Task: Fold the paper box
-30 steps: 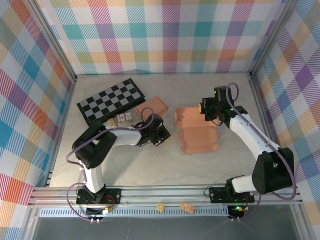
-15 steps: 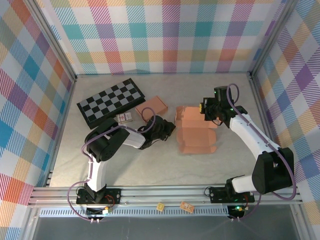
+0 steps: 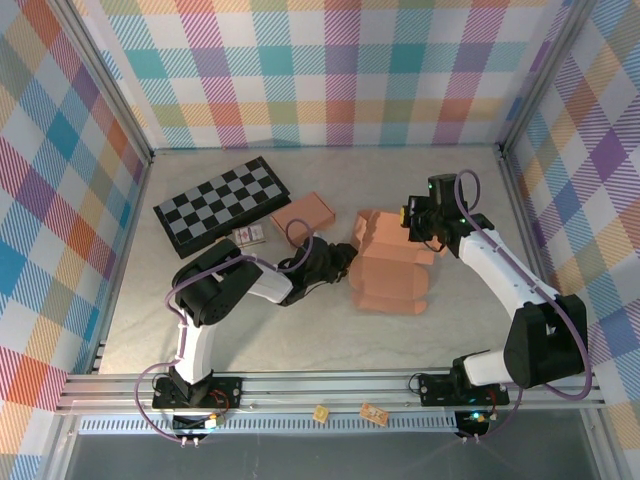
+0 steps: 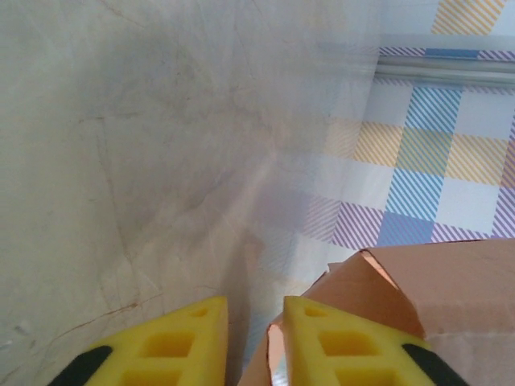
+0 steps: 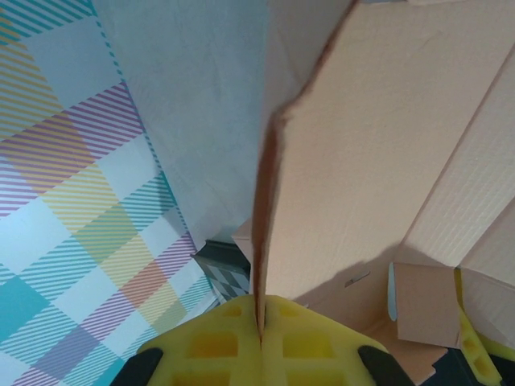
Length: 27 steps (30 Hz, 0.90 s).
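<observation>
The brown paper box [image 3: 392, 272] lies mid-table, unfolded, with its far part lifted off the surface. My right gripper [image 3: 414, 222] is shut on the edge of an upright flap [image 5: 338, 153], which runs straight into its closed yellow fingers [image 5: 260, 330]. My left gripper [image 3: 341, 262] sits low at the box's left edge. Its yellow fingers [image 4: 193, 342] stand slightly apart, open, with the gap [image 4: 256, 342] almost bare. A cardboard flap [image 4: 378, 301] rises just beside and behind the right finger.
A black-and-white chessboard [image 3: 222, 200] lies at the back left. A small closed brown box [image 3: 304, 211] and a small printed card box [image 3: 248, 235] lie next to it. Two small tan pieces [image 3: 374, 411] rest on the front rail. Plaid walls enclose the table.
My left gripper has slid right up to the box's left edge and its jaws have parted. The box has tilted up and drawn in narrower. The right gripper holds its place.
</observation>
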Available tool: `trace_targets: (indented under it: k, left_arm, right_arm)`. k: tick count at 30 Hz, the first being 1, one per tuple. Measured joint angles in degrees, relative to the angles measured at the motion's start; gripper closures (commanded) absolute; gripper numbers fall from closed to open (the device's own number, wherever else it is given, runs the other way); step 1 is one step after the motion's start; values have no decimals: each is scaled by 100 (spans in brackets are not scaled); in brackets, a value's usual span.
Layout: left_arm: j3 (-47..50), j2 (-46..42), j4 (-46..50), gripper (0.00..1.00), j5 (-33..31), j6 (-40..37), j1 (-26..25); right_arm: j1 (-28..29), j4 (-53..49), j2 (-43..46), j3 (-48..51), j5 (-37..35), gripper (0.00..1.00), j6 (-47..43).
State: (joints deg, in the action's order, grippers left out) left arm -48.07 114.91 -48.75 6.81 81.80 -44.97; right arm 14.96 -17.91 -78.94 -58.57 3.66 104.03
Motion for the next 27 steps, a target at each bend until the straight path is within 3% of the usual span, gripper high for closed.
trace_targets:
  k: [12, 27]
  left_arm:
    - [393, -149, -138, 60, -7, -22, 7]
    - [273, -149, -356, 53, 149, -260, 4]
  right_arm:
    - [-39, 0, 0, 2, 0, 100, 37]
    - [-44, 52, 0, 2, 4, 100, 153]
